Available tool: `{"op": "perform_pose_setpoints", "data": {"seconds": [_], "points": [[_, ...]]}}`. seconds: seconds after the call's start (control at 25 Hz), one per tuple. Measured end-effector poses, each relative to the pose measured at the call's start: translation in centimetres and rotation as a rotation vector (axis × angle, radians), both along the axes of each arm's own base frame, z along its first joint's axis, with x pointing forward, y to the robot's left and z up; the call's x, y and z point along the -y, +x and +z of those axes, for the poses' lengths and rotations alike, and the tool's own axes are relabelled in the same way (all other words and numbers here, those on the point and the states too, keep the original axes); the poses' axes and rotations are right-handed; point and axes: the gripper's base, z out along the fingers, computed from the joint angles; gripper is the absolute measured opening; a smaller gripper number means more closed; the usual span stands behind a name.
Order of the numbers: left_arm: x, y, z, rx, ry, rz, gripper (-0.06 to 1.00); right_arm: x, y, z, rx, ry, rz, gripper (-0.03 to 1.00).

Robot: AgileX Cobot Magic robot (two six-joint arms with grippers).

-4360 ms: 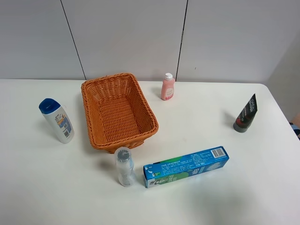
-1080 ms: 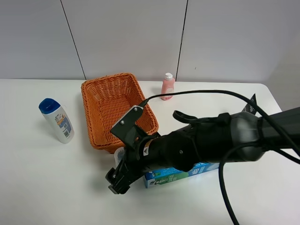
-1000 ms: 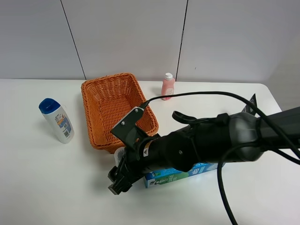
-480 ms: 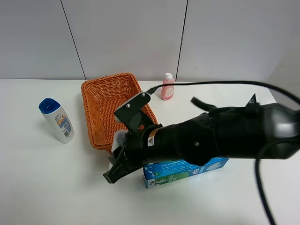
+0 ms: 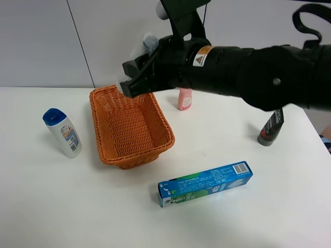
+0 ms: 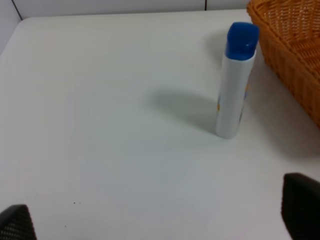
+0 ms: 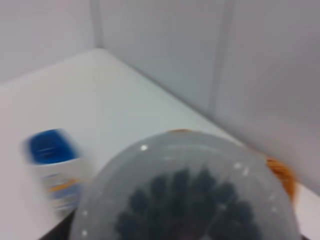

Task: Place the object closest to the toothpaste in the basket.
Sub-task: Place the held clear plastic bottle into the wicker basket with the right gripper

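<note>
The blue and green toothpaste box lies on the white table in front of the basket. My right gripper is shut on the clear bottle and holds it high above the back of the orange wicker basket. The right wrist view is filled by that bottle's round end, with the basket rim behind it. My left gripper is open and empty over bare table; only its fingertips show, and it is out of the high view.
A white bottle with a blue cap stands left of the basket, also in the left wrist view. A pink bottle stands just right of the back of the basket. A black tube stands at the right.
My right gripper closed on the clear bottle next to the toothpaste box, lifted it off the table and carried it up and back to above the basket.
</note>
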Motion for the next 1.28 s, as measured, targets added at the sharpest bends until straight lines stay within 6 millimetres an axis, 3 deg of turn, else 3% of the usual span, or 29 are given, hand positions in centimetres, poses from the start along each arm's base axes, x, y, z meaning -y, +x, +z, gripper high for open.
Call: {"op": "perform_pose_setpoints", "data": {"seconds": [0.12,0.36,0.52,0.68,0.76,0.88,0.96,1.04,1.16,1.28], "points": [[0.0,0.0,0.0,0.0,0.0,0.0,0.99,-0.4,3.1,-1.5,-0.039,-0.056,-0.036,0.42],[0.0,0.0,0.0,0.0,0.0,0.0,0.99,-3.6,6.9,-8.1,-0.199,-0.21,-0.016,0.42],[0.0,0.0,0.0,0.0,0.0,0.0,0.99,-4.4,7.8,-11.8,-0.273,-0.262,-0.018,0.42],[0.0,0.0,0.0,0.0,0.0,0.0,0.99,-4.5,7.9,-13.4,-0.288,-0.312,-0.003,0.43],[0.0,0.0,0.0,0.0,0.0,0.0,0.99,-4.5,7.9,-13.4,-0.285,-0.317,0.0,0.57],[0.0,0.0,0.0,0.0,0.0,0.0,0.99,-4.5,8.0,-12.6,-0.277,-0.278,-0.018,0.77],[0.0,0.0,0.0,0.0,0.0,0.0,0.99,-4.4,7.9,-11.3,-0.267,-0.249,-0.026,0.82],[0.0,0.0,0.0,0.0,0.0,0.0,0.99,-4.1,7.5,-8.7,-0.228,-0.205,-0.028,0.83],[0.0,0.0,0.0,0.0,0.0,0.0,0.99,-2.3,6.1,-2.3,-0.12,-0.113,-0.031,0.84],[0.0,0.0,0.0,0.0,0.0,0.0,0.99,1.2,4.5,4.0,-0.045,-0.036,-0.064,0.85]]}}
